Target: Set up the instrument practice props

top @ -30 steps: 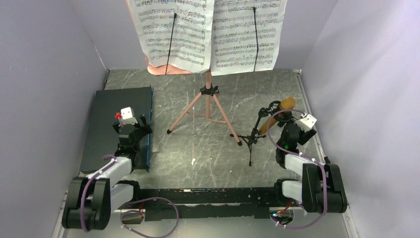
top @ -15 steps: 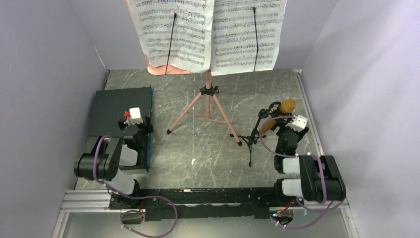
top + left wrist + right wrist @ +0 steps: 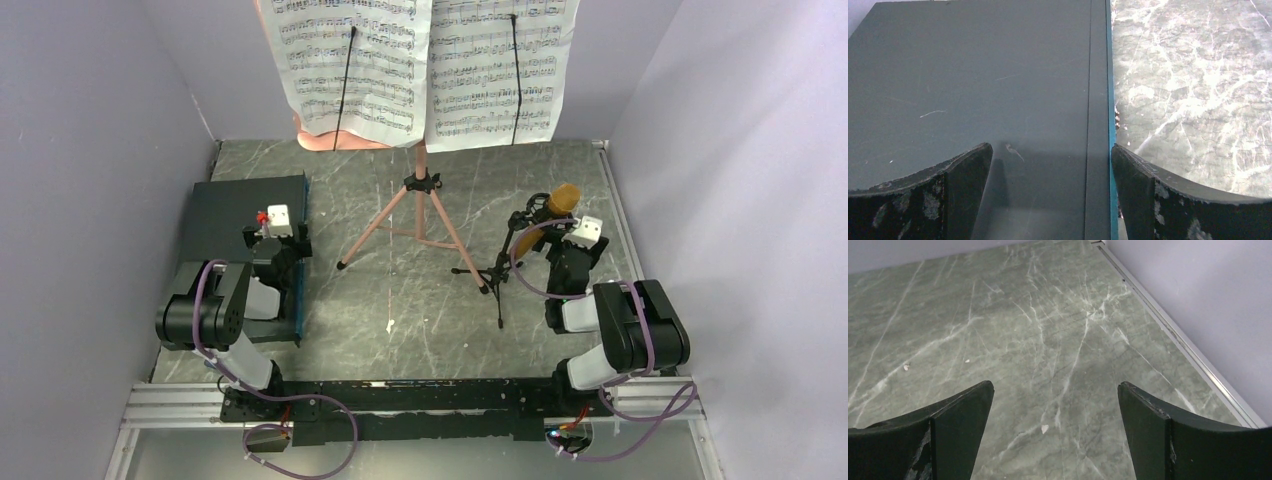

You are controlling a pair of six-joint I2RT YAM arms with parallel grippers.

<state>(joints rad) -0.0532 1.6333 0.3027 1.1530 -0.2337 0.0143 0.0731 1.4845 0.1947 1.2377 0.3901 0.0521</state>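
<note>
The pink music stand (image 3: 420,205) stands on its tripod legs at the table's middle back. It holds two white sheet-music pages (image 3: 350,62) side by side at the top. The gold microphone (image 3: 562,198) sits tilted in the clip of the small black tripod mic stand (image 3: 497,272), right of the pink legs. My right gripper (image 3: 572,250) is open and empty just right of the mic stand. In the right wrist view, the right gripper (image 3: 1055,400) has only bare table between its jaws. My left gripper (image 3: 283,243) is open and empty.
A dark flat rectangular case (image 3: 235,220) with a blue edge lies at the left; in the left wrist view the left gripper (image 3: 1050,165) hovers over the case's (image 3: 973,75) right edge. Grey walls enclose the table, and a metal rail (image 3: 1173,335) runs along the right.
Both arms have reached slightly forward from their bases. The right gripper has moved closer to the microphone. The mic stand with the microphone has shifted slightly left and back.
</note>
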